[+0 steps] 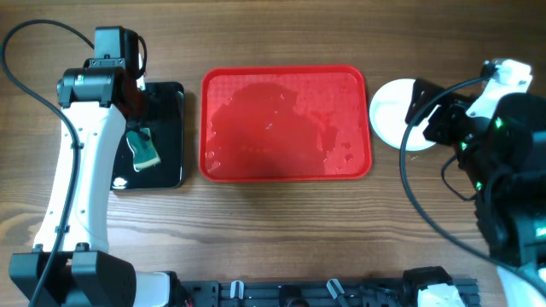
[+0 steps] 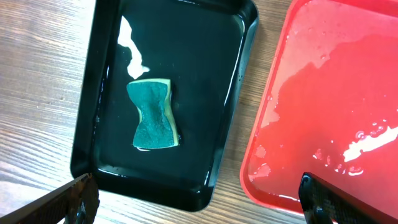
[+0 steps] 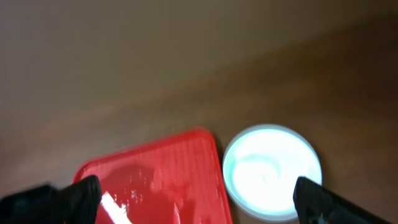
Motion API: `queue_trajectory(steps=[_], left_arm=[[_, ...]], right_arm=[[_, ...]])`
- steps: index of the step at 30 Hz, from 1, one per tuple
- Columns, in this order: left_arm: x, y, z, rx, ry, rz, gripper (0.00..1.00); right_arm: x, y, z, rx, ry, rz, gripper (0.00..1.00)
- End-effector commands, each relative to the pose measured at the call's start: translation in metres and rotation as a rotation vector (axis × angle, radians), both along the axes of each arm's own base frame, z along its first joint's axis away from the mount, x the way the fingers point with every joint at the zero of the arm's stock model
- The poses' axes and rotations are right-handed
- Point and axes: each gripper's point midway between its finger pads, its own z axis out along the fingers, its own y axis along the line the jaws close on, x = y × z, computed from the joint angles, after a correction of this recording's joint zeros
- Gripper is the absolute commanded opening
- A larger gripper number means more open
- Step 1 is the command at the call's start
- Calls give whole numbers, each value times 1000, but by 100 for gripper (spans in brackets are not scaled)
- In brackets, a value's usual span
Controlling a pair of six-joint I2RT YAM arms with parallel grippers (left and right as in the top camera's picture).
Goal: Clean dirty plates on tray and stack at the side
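The red tray point(image 1: 286, 125) lies at the table's middle, wet and with no plates on it; it also shows in the left wrist view point(image 2: 336, 106) and the right wrist view point(image 3: 155, 180). A round white plate point(image 1: 391, 111) sits on the table just right of the tray, partly under my right arm; in the right wrist view point(image 3: 272, 171) it looks clean, with a pale turquoise rim showing. I cannot tell whether other plates lie under it. My right gripper point(image 3: 202, 205) is open and empty above the plate's right side. My left gripper point(image 2: 199, 208) is open and empty above the black tray.
A smaller black tray point(image 1: 162, 136) stands left of the red tray, wet, holding a green sponge point(image 1: 145, 149), which also shows in the left wrist view point(image 2: 153, 115). Cables run along both table sides. A rail lies at the front edge.
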Motion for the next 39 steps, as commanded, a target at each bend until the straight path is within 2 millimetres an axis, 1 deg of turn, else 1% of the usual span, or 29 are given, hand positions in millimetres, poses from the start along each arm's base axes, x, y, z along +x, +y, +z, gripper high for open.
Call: queue_trajectory(steps=[1,5,7,9,11,13,16,20,23,39], left_arm=[[2,0,4,-1,-13,12,100],[2,0,4,-1,-13,12,100],[2,0,4,-1,-13,12,100],[2,0,4,-1,-13,12,100],[2,0,4,-1,-13,12,100],[2,0,4,-1,-13,12,100],[2,0,4,-1,-13,12,100],[2,0,4,-1,-13,12,100],[2,0,4,-1,-13,12,100],[2,0,4,-1,-13,12,100]], right_arm=[[-9,-5,-12,-89,-131,25,100],[-24,3,-56,-56,-272,71,100],[-33,8,-81,-16,-334,92,100],[-40,7,-108,51,-355,75,100],[-49,10,-135,71,-374,84,100],[-53,10,-150,74,-416,89,100],[-55,10,-164,74,-443,89,100],[-55,10,-181,64,-421,90,100],[-57,9,-177,43,-440,95,100],[-56,11,-180,51,-427,104,100]])
